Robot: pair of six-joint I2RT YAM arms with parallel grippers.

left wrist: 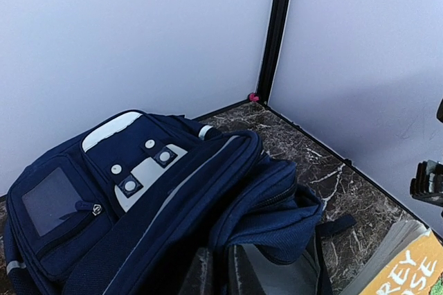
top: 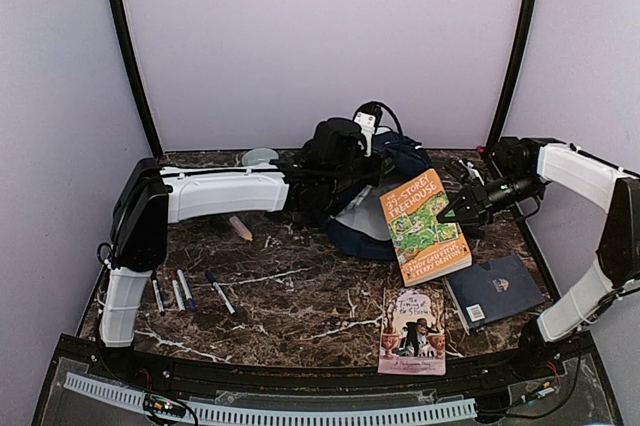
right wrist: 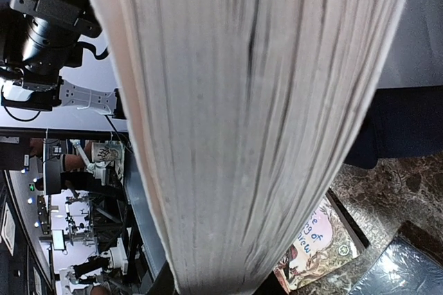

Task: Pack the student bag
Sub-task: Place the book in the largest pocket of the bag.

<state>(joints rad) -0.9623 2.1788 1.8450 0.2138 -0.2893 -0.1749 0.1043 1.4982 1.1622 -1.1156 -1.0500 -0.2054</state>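
Large navy-blue fabric backpack (left wrist: 173,205) at back centre of the dark marbled table (top: 300,296), mouth gaping; yellow-green paperback book (top: 425,226) clamped in the right gripper (top: 466,212), tilted over it — packing judged barely begun. Pink illustrated book (top: 412,331), small dark blue hardcover (top: 495,291) and loose pens (top: 184,291) unpacked nearby. Bag interior hidden; left gripper (top: 335,151) against the bag's top — nearly closed.
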